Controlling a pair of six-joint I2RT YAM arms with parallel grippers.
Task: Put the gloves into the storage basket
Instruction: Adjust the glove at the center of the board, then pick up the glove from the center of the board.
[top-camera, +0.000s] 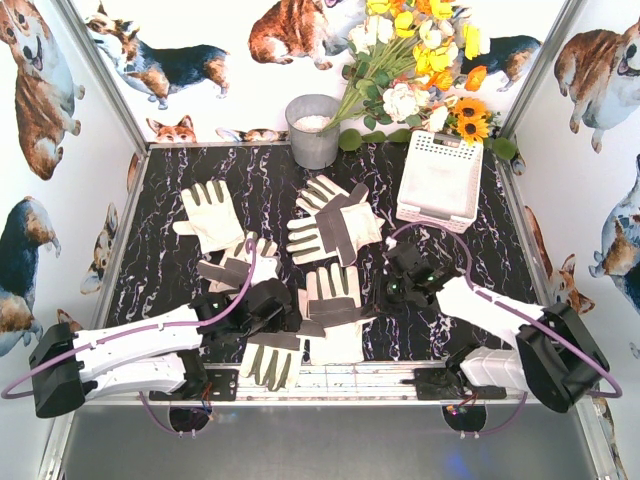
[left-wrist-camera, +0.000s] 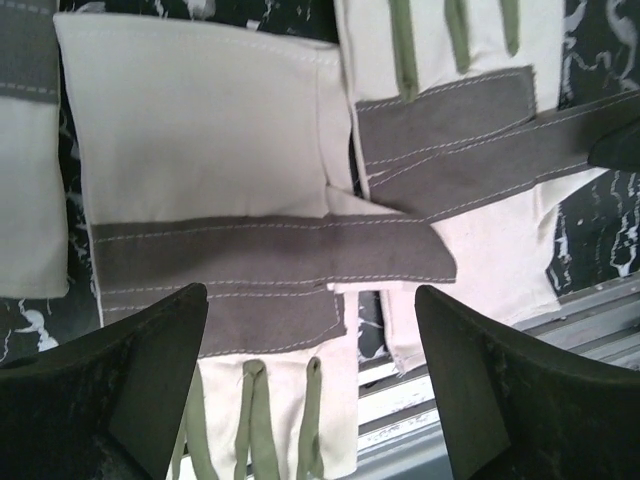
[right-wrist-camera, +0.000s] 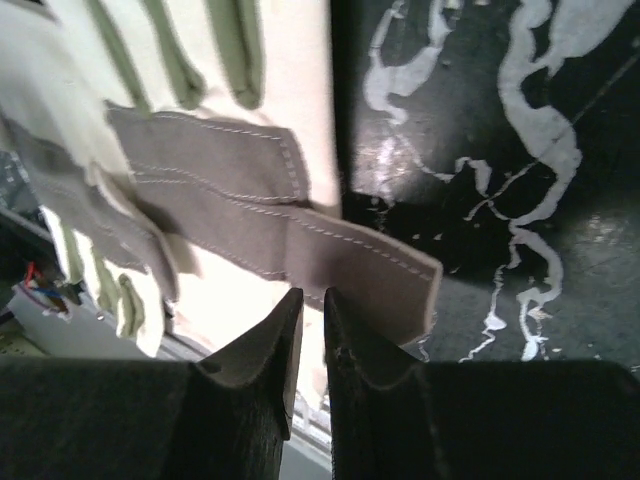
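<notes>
Left gripper (left-wrist-camera: 310, 300) hung spread wide above the gloves (top-camera: 335, 225) strewn over the table (top-camera: 160, 250) toward its near edge, while the right gripper (right-wrist-camera: 312, 300), nearly pinched together beside one, showed no sure hold, so pickup seemingly came first, then a carry to the basket (top-camera: 440, 180) at the far right corner.

A: Top view is bright, with even light from overhead. Sharp all over. Short soft shadows under the gloves (top-camera: 210, 215).
B: Glare?
A: Mild sheen on the dark table (top-camera: 160, 260). The storage basket (top-camera: 440, 175) is nearly blown out.
B: Wrist views?
A: Left wrist is evenly lit, cloth stitching crisp, left fingers (left-wrist-camera: 110, 390) dark and soft. Right wrist is dimmer and contrasty, cream cloth overexposed at left, right fingers (right-wrist-camera: 260, 400) near black.
</notes>
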